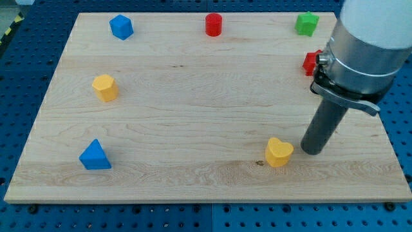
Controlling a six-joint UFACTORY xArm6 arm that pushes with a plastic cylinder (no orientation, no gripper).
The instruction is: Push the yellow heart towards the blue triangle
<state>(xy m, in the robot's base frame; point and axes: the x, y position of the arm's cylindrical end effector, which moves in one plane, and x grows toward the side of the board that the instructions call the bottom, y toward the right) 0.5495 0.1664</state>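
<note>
The yellow heart (pixel 279 152) lies on the wooden board at the lower right of the view. The blue triangle (pixel 95 156) lies at the lower left, far from the heart. My tip (pixel 311 151) rests on the board just to the right of the yellow heart, with a small gap between them. The rod rises from the tip to the arm's grey body at the view's upper right.
A yellow hexagon-like block (pixel 105 87) sits at the left, a blue block (pixel 121 27) at the top left, a red cylinder (pixel 214 24) at the top middle, a green block (pixel 307 24) at the top right. A red block (pixel 311 62) is partly hidden behind the arm.
</note>
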